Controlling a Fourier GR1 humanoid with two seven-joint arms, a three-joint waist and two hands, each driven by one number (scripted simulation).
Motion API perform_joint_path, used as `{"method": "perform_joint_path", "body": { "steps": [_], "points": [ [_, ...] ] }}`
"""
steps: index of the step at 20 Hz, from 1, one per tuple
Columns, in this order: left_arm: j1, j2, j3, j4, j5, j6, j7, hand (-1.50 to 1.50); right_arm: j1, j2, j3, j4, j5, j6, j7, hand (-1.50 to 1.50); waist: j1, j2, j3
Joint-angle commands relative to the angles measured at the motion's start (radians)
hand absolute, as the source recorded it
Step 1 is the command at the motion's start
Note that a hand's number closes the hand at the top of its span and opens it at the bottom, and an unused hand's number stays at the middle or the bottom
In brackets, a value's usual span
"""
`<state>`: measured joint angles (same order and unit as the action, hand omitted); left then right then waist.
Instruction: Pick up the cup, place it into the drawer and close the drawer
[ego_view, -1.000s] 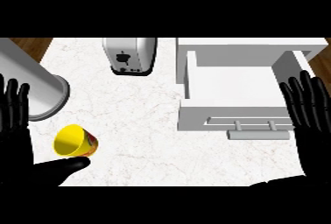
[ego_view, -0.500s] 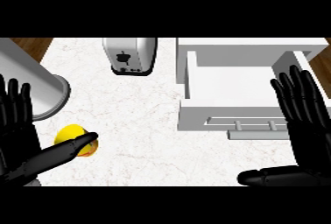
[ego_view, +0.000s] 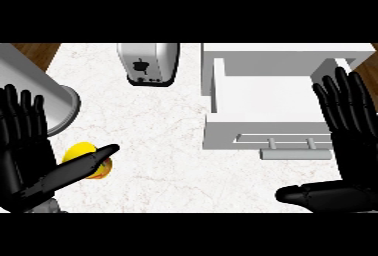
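A yellow cup (ego_view: 83, 154) stands upright on the white marble counter at the lower left. My left hand (ego_view: 29, 157) is open just left of it, fingers straight up, its thumb stretched across the cup's lower edge and hiding part of it. The white drawer (ego_view: 266, 95) stands pulled out at the upper right, its inside bare, its handle (ego_view: 295, 150) facing me. My right hand (ego_view: 353, 150) is open at the right edge, fingers up over the drawer's right side, thumb pointing left below the handle.
A silver toaster (ego_view: 150, 62) stands at the back of the counter. A large grey metal cylinder (ego_view: 52, 102) sits at the far left, just behind my left hand. Wooden floor shows past the counter's top corners.
Both hands have risen further into view. The left thumb has swung across the cup, hiding more of it. The right hand has moved inward over the drawer's right side.
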<state>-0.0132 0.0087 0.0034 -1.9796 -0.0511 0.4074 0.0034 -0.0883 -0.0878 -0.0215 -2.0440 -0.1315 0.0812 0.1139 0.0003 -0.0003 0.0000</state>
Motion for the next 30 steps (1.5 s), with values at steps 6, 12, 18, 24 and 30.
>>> {"method": "perform_joint_path", "body": {
  "steps": [6, 12, 18, 24, 30],
  "points": [
    [-0.003, -0.008, 0.032, 0.125, 0.041, 0.001, -0.063, -1.50, -0.010, 0.043, 0.050, -0.006, 0.064, -0.037, 0.000, -1.50, -0.001, 0.000, 0.000],
    [0.108, -0.008, -0.052, 0.102, 0.039, 0.079, -0.099, -1.50, 0.020, -0.012, -0.045, 0.060, -0.027, 0.054, -0.069, -1.50, 0.000, 0.000, 0.000],
    [0.164, -0.008, 0.060, 0.139, 0.107, 0.002, -0.136, -1.50, -0.052, 0.063, 0.081, -0.039, 0.100, -0.073, 0.063, -1.50, 0.003, 0.000, -0.001],
    [0.232, -0.009, 0.057, 0.179, 0.125, 0.029, -0.227, -1.50, -0.039, 0.023, -0.006, 0.047, 0.029, -0.005, -0.016, -1.50, 0.004, 0.000, 0.000],
    [0.223, 0.017, 0.151, 0.325, 0.232, -0.105, -0.311, -1.50, -0.004, 0.010, -0.006, 0.011, 0.017, 0.019, 0.003, -1.50, 0.002, 0.000, 0.000]
  ]
}}
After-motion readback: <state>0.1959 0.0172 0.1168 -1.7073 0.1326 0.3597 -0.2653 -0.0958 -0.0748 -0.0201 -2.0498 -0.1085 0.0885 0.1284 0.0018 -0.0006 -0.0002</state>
